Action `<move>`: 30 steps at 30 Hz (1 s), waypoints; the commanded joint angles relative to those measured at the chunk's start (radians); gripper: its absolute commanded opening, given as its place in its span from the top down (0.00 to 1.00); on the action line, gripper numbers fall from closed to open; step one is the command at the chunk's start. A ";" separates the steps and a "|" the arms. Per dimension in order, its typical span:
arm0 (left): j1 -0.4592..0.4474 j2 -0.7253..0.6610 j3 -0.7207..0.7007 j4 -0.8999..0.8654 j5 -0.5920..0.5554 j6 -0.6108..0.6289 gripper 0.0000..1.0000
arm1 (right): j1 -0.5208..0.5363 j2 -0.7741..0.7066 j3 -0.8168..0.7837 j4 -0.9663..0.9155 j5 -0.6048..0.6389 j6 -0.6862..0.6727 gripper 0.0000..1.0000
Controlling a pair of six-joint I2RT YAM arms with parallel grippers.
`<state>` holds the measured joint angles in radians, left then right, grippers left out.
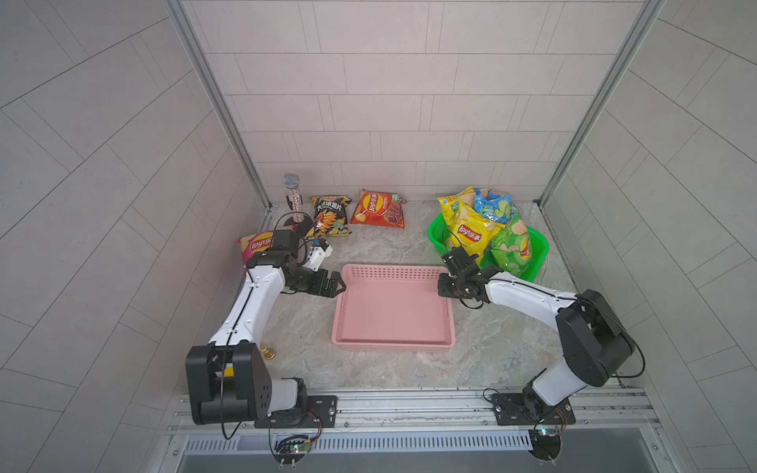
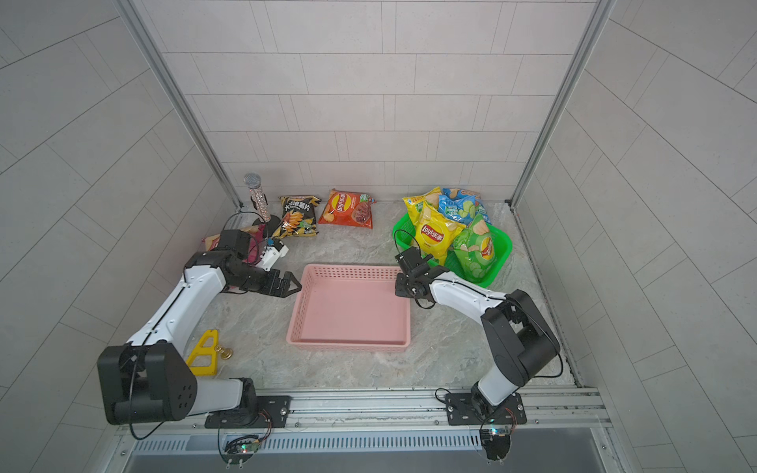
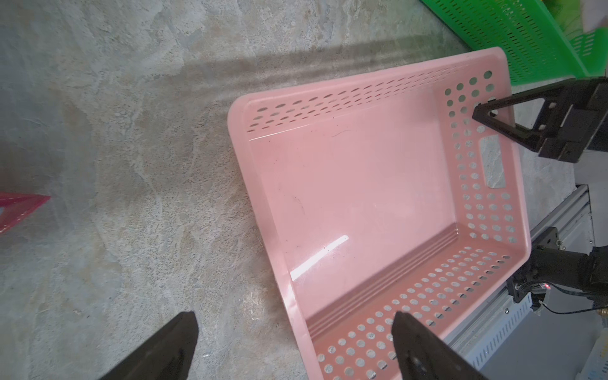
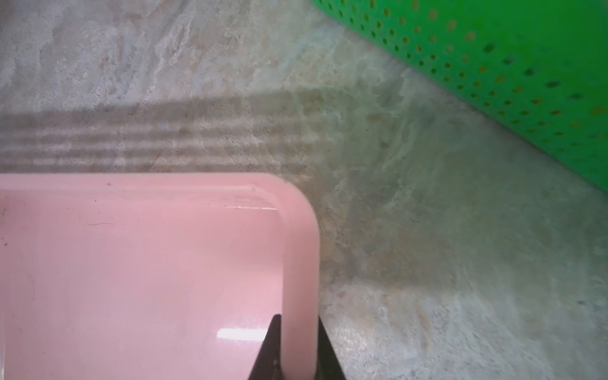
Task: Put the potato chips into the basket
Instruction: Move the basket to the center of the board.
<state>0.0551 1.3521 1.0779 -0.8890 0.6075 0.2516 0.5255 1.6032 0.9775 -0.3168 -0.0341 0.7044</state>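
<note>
Pink basket [image 1: 393, 347] [image 4: 301, 263]: middle of the bench [image 1: 491, 352], empty.
Right jaws: clamped on the pink basket's right rim close to its far right corner, with one finger [image 4: 273, 348] inside the wall and the other outside.
Left jaws: wide apart and holding nothing, with the tips at the pink basket's left rim near its far left corner. Whether they touch it cannot be told.
Green basket [image 1: 540, 250]: just beyond the pink basket's far right corner, apart from it, piled with chips.
Chips in the green basket: yellow bag [image 1: 471, 239] nearest the pink basket; second yellow bag [image 1: 450, 203] and blue bag [image 1: 493, 207] behind it; green bag [image 1: 514, 247] on the side away from the pink basket.
Orange-red bag [image 1: 379, 209]: flat on the bench beyond the pink basket's far rim, well apart.
Black bag [image 1: 329, 217]: beyond the pink basket's far left corner, near the orange-red bag.
Magenta bag [image 1: 254, 245]: left of the pink basket, partly hidden behind the left arm [image 1: 254, 303].
Microphone [image 1: 293, 196]: upright on its stand beyond the pink basket's far left corner, just beside the black bag.
Yellow frame [image 2: 203, 354]: in a top view, left of the pink basket's near left corner.
</note>
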 commanded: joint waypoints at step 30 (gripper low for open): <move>0.045 -0.022 -0.190 0.367 -0.601 0.616 0.10 | -0.013 -0.180 0.022 -0.074 0.090 -0.140 0.43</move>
<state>0.1230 1.3205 0.8768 -0.5869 -0.0147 0.7898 0.5148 1.4250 1.0058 -0.3656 0.0555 0.5781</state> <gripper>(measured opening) 0.906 0.568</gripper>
